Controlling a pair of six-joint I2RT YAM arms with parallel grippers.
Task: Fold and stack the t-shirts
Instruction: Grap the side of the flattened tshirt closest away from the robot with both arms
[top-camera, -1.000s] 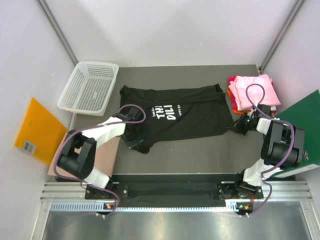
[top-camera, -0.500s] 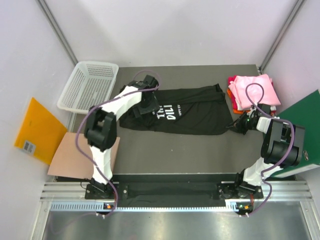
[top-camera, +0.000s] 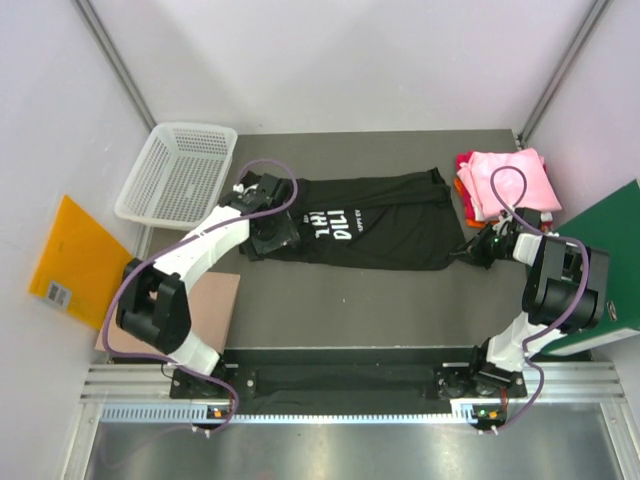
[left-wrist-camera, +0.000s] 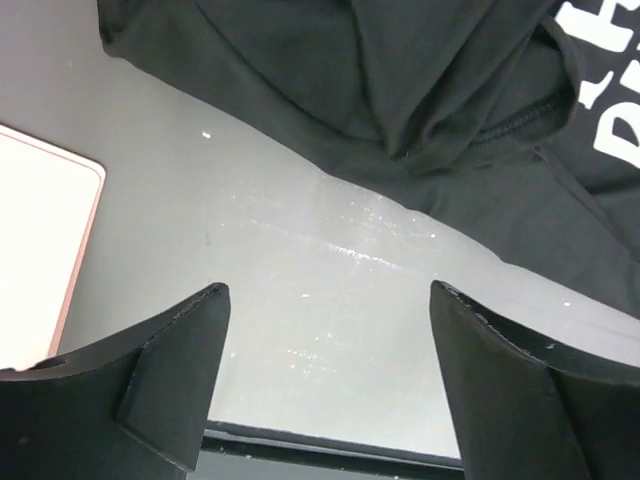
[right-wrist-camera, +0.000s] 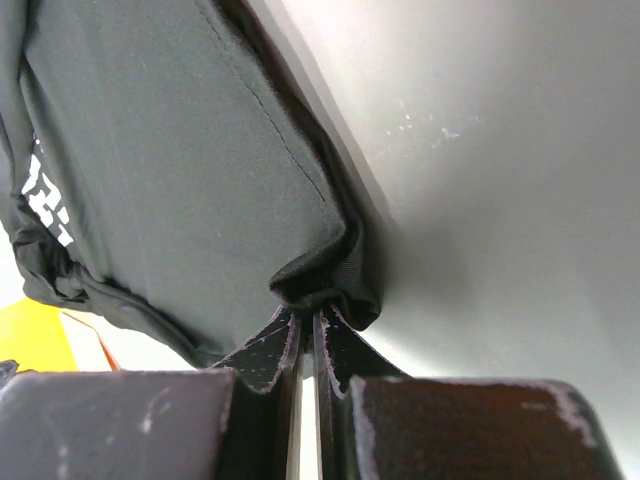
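A black t-shirt (top-camera: 380, 222) with white lettering lies across the middle of the dark mat, its near left part folded over. My left gripper (top-camera: 268, 233) hovers at the shirt's left end, open, with only bare mat between its fingers (left-wrist-camera: 170, 370); the shirt's folded edge (left-wrist-camera: 420, 90) lies just beyond them. My right gripper (top-camera: 478, 248) is shut on the shirt's near right corner (right-wrist-camera: 318, 285), the cloth bunched at the fingertips. A pile of folded t-shirts, pink on top (top-camera: 510, 180), sits at the far right of the mat.
A white mesh basket (top-camera: 178, 175) stands at the far left. A yellow envelope (top-camera: 75, 260) lies off the mat on the left, and a pinkish board (top-camera: 225, 300) is beside the left arm's base. A green folder (top-camera: 605, 235) lies at the right edge.
The left gripper carried the shirt's near left part up and over, then opened, let the cloth go and drew back to the left. The right gripper has stayed shut in place.
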